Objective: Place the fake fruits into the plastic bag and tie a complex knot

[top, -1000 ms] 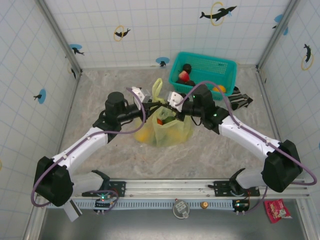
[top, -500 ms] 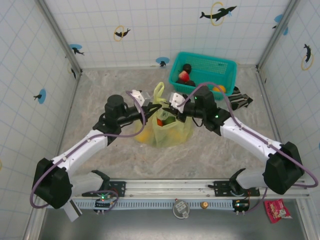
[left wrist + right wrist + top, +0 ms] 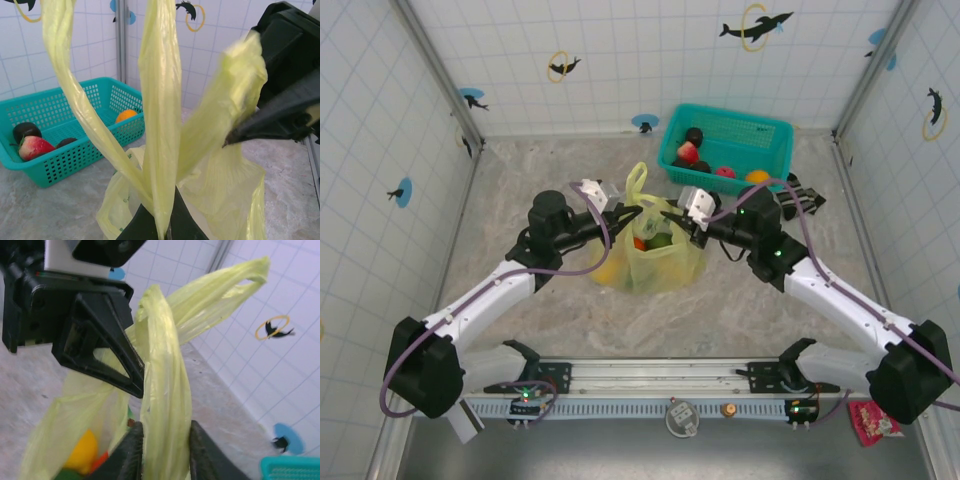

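The yellow-green plastic bag [image 3: 655, 258] stands mid-table, with orange, green and yellow fake fruits [image 3: 650, 241] showing through it. My left gripper [image 3: 620, 213] is shut on one handle strap [image 3: 159, 125], which rises in two long bands above the jaws of this gripper [image 3: 167, 222]. My right gripper [image 3: 673, 216] faces it, partly open, closing on the other handle bunch [image 3: 165, 390] between the fingers of this gripper [image 3: 164, 426]. A yellow fruit [image 3: 82, 450] lies inside the bag. More fruits [image 3: 705, 160], red, dark and orange, stay in the teal basket [image 3: 770, 133]. No knot is visible.
The teal basket [image 3: 100, 97] sits at the back right, close behind the bag. A black-and-white striped cloth [image 3: 804, 195] lies to the right of the basket. Tiled walls close in the table at the left, back and right.
My right gripper has moved to the right, widening the gap between the two grippers. My left gripper has stayed in place, still holding its strap.
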You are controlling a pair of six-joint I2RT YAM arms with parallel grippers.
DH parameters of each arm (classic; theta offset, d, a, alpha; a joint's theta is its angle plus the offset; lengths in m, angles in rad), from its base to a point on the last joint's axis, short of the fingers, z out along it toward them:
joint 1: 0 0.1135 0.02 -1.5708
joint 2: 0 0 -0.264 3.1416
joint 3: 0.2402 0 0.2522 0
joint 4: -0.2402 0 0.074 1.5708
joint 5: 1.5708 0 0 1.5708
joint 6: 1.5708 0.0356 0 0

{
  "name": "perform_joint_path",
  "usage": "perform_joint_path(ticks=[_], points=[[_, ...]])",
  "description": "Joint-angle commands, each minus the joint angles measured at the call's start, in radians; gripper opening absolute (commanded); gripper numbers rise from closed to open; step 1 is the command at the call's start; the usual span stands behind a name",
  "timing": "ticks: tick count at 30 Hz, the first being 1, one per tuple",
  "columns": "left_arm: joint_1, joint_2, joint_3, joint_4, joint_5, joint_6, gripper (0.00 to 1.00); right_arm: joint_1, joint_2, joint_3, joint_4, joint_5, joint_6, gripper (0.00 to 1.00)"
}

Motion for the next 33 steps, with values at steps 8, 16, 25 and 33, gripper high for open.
perform_joint_path(ticks=[8, 16, 25, 33], points=[[-0.002, 0.0, 0.016, -0.006, 0.022, 0.005, 0.0, -0.003, -0.025, -0.02, 0.109, -0.049, 0.069, 0.34], [-0.001, 0.01, 0.026, -0.014, 0.031, 0.011, 0.0, 0.007, -0.002, 0.04, 0.078, -0.078, 0.073, 0.16], [-0.002, 0.006, 0.03, -0.025, 0.031, 0.014, 0.0, 0.024, -0.012, 0.034, 0.095, -0.087, 0.089, 0.32], [-0.001, 0.007, 0.032, -0.026, 0.049, 0.021, 0.0, 0.025, 0.01, 0.07, 0.089, -0.085, 0.089, 0.05]])
